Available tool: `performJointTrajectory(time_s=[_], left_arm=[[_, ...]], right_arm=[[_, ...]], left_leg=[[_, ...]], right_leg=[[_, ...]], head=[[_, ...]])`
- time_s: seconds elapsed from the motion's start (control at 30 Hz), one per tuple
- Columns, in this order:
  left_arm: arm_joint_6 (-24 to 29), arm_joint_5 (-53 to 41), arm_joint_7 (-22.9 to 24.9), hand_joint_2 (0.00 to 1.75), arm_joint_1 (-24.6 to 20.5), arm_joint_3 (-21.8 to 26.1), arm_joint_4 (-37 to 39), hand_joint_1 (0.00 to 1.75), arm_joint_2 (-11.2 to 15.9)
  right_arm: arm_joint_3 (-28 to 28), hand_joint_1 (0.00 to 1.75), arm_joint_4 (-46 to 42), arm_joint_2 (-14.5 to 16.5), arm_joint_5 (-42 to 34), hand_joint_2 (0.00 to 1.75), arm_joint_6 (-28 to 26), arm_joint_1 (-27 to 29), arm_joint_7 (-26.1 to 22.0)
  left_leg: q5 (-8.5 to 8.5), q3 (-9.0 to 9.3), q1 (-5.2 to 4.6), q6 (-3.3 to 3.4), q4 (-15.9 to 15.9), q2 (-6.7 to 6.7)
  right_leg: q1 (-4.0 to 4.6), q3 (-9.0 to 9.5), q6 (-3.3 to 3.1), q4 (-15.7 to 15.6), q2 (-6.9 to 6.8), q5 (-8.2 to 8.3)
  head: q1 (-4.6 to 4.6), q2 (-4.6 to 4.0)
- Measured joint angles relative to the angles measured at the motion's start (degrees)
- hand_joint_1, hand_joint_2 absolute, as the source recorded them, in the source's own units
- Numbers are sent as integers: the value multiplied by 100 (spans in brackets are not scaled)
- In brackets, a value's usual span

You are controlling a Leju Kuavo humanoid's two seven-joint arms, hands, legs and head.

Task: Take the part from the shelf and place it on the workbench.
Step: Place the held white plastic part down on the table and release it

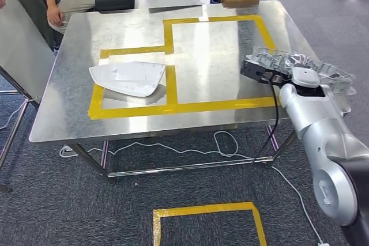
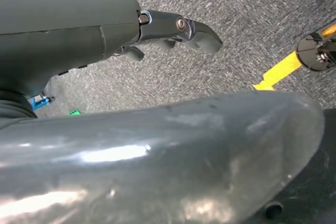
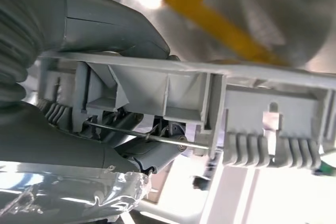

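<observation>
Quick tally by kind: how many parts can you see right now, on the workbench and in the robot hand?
White flat part lying on the workbench: 1
Grey ribbed part held by the right robot hand: 1
Total: 2 parts
The right robot hand holds the grey part over the workbench's right edge.

The desk (image 1: 209, 67) was shiny brushed metal with glossy yellow tape (image 1: 170, 79). The part (image 3: 198, 93) looked matt grey ribbed plastic; the floor (image 1: 65, 200) was rough grey carpet.
</observation>
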Motion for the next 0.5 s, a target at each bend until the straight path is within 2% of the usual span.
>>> performJointTrajectory(time_s=[0.17,0.5], left_arm=[[-17,-1,-8,0,-11,1,-5,0,-2],[-17,-13,-6,0,-19,-2,-14,0,-2]], right_arm=[[18,175,5,283,20,175,-64,34,-126],[77,175,5,511,86,175,-110,56,-298]], left_leg=[[2,-1,5,-4,0,0],[2,-5,4,-4,0,1]], right_leg=[[4,-1,-1,0,0,0],[2,-5,-6,0,2,4]], head=[[-1,0],[0,0]])
